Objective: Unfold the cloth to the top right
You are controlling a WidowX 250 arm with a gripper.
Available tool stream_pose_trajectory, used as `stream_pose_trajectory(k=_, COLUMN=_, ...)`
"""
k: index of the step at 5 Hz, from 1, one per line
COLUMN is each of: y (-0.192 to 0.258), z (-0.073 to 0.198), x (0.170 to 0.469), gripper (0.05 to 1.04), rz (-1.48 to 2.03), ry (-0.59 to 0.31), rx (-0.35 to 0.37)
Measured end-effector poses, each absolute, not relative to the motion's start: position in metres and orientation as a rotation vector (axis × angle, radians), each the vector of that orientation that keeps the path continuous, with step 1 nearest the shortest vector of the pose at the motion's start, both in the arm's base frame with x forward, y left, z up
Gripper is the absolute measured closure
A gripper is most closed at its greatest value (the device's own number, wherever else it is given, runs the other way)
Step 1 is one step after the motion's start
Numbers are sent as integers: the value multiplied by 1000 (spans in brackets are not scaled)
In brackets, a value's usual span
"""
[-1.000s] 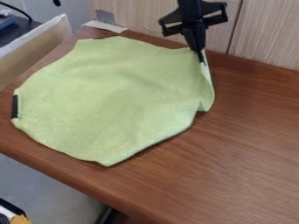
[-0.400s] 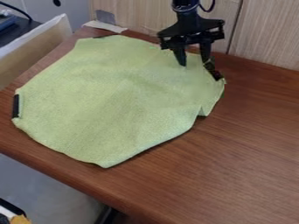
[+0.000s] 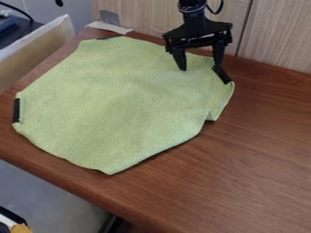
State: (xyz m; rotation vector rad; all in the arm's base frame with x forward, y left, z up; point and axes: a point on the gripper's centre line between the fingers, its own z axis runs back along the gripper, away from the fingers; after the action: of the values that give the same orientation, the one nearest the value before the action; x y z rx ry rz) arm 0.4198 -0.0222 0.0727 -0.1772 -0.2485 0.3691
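Presently, we find the black two-finger hand (image 3: 201, 68) unclenched; the broad light-green fabric cloth (image 3: 118, 102) extends near-left from it, so we should retract upward.

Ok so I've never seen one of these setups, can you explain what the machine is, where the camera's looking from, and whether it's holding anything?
The machine is a black robot arm. A fixed camera looks down at a slant, and the arm enters at the top of the view. At its end is a pincer with two fingers, spread apart over the cloth's upper right part, so nothing is clamped between them. The light green cloth lies mostly spread out on a brown wooden table. The job is to unfold it toward the top right.
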Motion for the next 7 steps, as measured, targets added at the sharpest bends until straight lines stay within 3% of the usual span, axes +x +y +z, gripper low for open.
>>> stream_pose_trajectory(k=3, y=0, z=171, x=379, gripper=83, rz=231, ry=-324, rx=-93)
stream_pose_trajectory(k=4, y=15, z=167, x=362, gripper=83, rz=261, ry=-299, rx=-109)
stream_pose_trajectory(k=7, y=16, z=166, x=361, gripper=83, rz=253, ry=-295, rx=-107)
